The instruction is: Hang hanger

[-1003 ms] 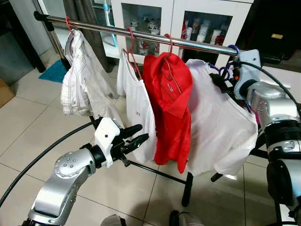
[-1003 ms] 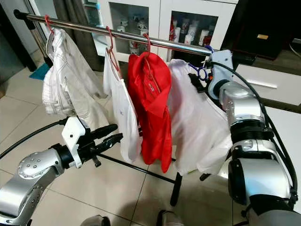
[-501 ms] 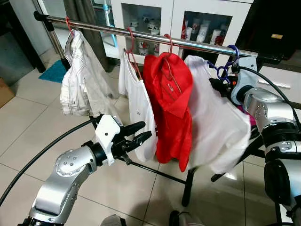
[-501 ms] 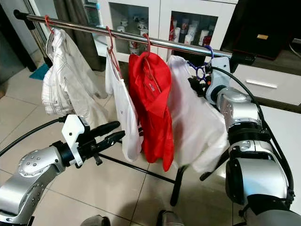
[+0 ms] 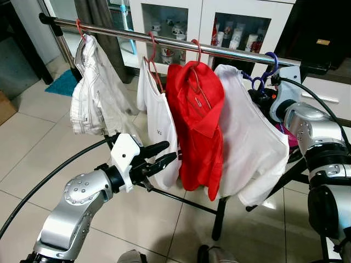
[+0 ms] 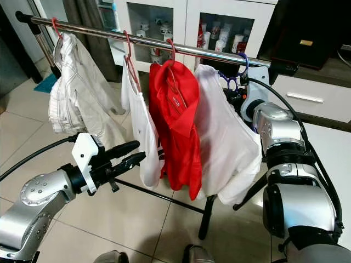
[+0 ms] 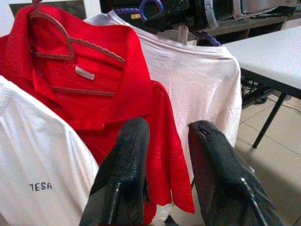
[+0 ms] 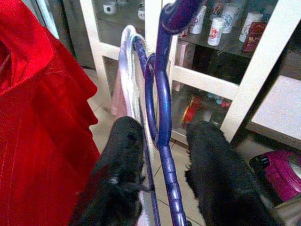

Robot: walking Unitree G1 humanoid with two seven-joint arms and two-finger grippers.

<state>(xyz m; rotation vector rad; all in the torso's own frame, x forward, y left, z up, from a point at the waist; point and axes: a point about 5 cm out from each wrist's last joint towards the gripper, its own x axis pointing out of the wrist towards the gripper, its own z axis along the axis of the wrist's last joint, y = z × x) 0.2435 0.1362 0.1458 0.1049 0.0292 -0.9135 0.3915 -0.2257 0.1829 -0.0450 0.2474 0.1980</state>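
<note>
Blue plastic, thin and looped, is what the right gripper (image 8: 162, 155) has between its black fingers: the neck of the blue hanger (image 5: 265, 70), whose hook sits at the steel rail (image 5: 164, 39), at its right end, beside the red shirt (image 5: 198, 126). From here I cannot tell whether the hook is fully over the rail or just against it. In the right wrist view the fingers stand a little apart on either side of the blue shaft, so I cannot say they are truly clamping it. The white shirt (image 5: 249, 137) drapes from that hanger, soft and floppy, likely to swing and drag it askew. The hanger looks light, stiff and rather slick, so the neck just under the hook seems the place to hold. The left gripper (image 5: 159, 158) hovers low before the clothes, fingers spread, holding nothing.
</note>
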